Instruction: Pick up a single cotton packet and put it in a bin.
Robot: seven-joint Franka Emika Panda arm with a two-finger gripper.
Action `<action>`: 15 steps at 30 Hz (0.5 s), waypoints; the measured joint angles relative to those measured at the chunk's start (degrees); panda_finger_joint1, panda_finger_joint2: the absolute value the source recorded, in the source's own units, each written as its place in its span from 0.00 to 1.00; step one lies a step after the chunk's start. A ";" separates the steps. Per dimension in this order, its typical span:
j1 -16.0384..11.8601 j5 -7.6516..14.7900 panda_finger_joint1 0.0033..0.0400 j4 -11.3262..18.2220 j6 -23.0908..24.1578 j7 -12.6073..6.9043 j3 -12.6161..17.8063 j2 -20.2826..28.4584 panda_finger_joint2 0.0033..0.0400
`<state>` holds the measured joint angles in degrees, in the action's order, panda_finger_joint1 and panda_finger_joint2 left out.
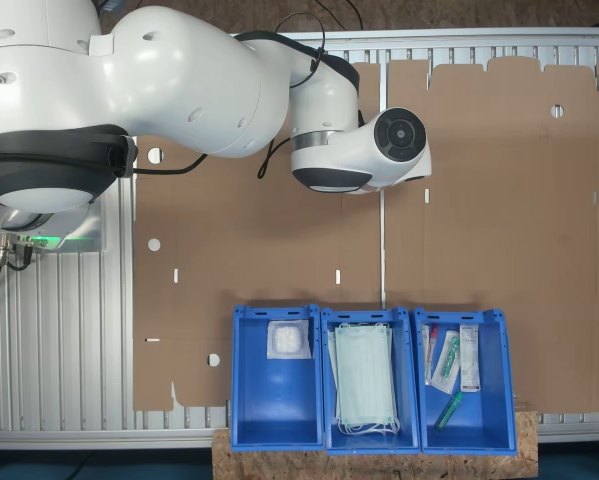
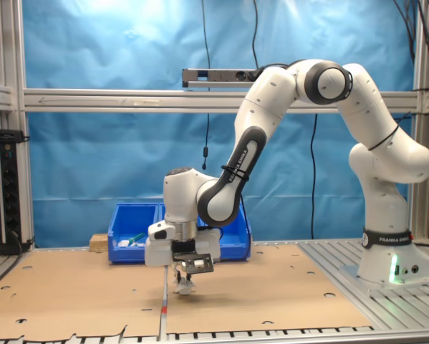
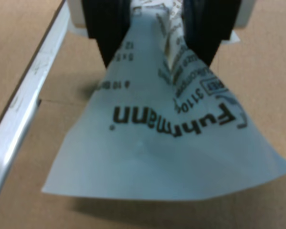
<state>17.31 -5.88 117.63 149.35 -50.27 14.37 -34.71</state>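
In the wrist view my gripper (image 3: 156, 40) is shut on a cotton packet (image 3: 171, 143), a flat white packet with black print. It is pinched at one crumpled end between the two black fingers (image 3: 107, 33) and fans out below them. In the second exterior view the gripper (image 2: 183, 278) hangs just above the cardboard with the packet (image 2: 185, 288) dangling from it. The bin (image 1: 251, 405), blue and open-topped, stands at the first exterior view's lower middle and holds one white packet (image 1: 289, 340). The arm's wrist (image 1: 359, 150) is well away from it.
Two more blue bins stand beside it, one with pale green masks (image 1: 364, 385) and one with tubes and syringes (image 1: 454, 365). Brown cardboard sheets (image 1: 259, 250) cover the slotted metal table. The arm's base (image 2: 389, 261) stands at the second exterior view's right.
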 joint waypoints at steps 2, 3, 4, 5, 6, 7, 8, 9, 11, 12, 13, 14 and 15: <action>0.00 0.00 0.10 0.00 0.00 0.00 0.00 0.02 0.10; 0.00 0.00 0.10 0.00 0.00 0.00 0.00 0.05 0.10; 0.00 0.00 0.10 0.00 0.00 0.00 0.00 0.09 0.10; 0.00 0.00 0.10 0.01 0.00 0.00 0.00 0.16 0.10; 0.00 0.00 0.10 0.03 0.00 0.00 0.00 0.28 0.10; 0.00 0.00 0.10 0.08 -0.01 0.00 0.00 0.45 0.10; 0.00 0.00 0.10 0.15 -0.04 0.00 0.00 0.69 0.10; 0.00 0.00 0.10 0.24 -0.09 0.00 0.00 1.00 0.10; 0.00 0.00 0.10 0.45 -0.27 0.00 0.00 1.81 0.10; 0.00 0.00 0.10 0.59 -0.40 0.00 0.00 2.35 0.10; 0.00 0.00 0.10 0.76 -0.59 0.00 0.00 2.96 0.10; 0.00 0.00 0.10 0.97 -0.84 0.00 0.00 3.67 0.10; 0.00 0.00 0.10 1.20 -1.12 0.00 0.00 4.44 0.10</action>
<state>17.31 -5.88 118.82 148.22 -50.27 14.37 -30.27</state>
